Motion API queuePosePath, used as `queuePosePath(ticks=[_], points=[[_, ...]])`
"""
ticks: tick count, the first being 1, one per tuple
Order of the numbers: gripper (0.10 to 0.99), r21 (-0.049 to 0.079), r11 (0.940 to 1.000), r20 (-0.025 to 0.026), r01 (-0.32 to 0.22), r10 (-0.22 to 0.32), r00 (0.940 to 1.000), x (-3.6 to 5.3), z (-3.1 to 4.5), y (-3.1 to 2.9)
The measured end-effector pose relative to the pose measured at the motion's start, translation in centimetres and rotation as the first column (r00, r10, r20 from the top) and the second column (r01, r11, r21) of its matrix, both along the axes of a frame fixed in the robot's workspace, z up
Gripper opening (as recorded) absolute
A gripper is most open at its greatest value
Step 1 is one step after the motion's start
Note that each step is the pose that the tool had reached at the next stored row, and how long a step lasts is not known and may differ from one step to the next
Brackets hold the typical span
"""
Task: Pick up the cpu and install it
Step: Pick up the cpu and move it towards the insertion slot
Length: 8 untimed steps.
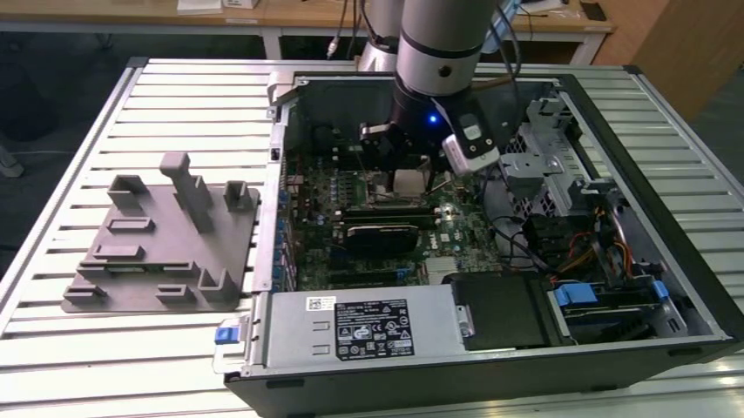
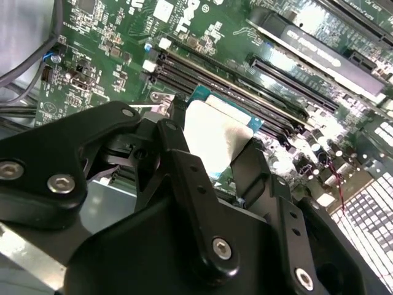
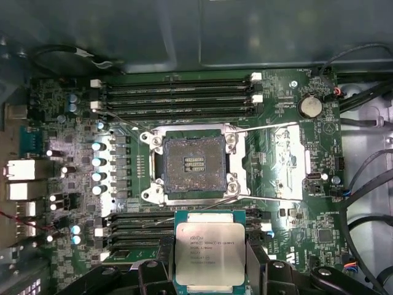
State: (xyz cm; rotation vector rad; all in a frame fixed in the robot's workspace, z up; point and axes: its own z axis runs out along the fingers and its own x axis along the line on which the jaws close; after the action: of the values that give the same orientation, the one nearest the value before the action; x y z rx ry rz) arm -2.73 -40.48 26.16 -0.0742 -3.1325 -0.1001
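Observation:
The cpu, a flat square chip with a shiny silver top and a thin green edge, hangs between my gripper's black fingers, which are shut on its two opposite sides. It hovers above the motherboard, just beside the open silver socket frame, whose bare contact bed is exposed. In the second wrist view the cpu sits level between the fingers over the memory slots. In the exterior view the gripper reaches down inside the open computer case with the cpu pale at its tip.
A grey plastic tray with upright posts lies on the slatted table at the exterior view's left. The case holds a power supply, drive bays, cables and memory slots on both sides of the socket.

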Motion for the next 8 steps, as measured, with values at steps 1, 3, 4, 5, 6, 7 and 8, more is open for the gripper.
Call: queuePosePath(ticks=[1,3,4,5,6,7,8], points=[[0.545,0.000,1.0000,0.0028,0.000,0.000,1.0000,0.00,-0.14,0.00],[0.545,0.000,1.0000,0.0068,0.000,0.000,1.0000,0.00,-0.46,0.01],[0.545,0.000,1.0000,0.0078,0.000,0.000,1.0000,-0.01,-0.64,0.06],[0.545,0.000,1.0000,0.0081,0.000,0.000,1.0000,-0.01,-0.81,0.15],[0.545,0.000,1.0000,0.0081,0.000,0.000,1.0000,0.00,-0.96,0.28],[0.545,0.000,1.0000,0.0082,0.000,0.000,1.0000,0.00,-1.11,0.45],[0.545,0.000,1.0000,0.0082,0.000,0.000,1.0000,0.00,-1.24,0.63]])
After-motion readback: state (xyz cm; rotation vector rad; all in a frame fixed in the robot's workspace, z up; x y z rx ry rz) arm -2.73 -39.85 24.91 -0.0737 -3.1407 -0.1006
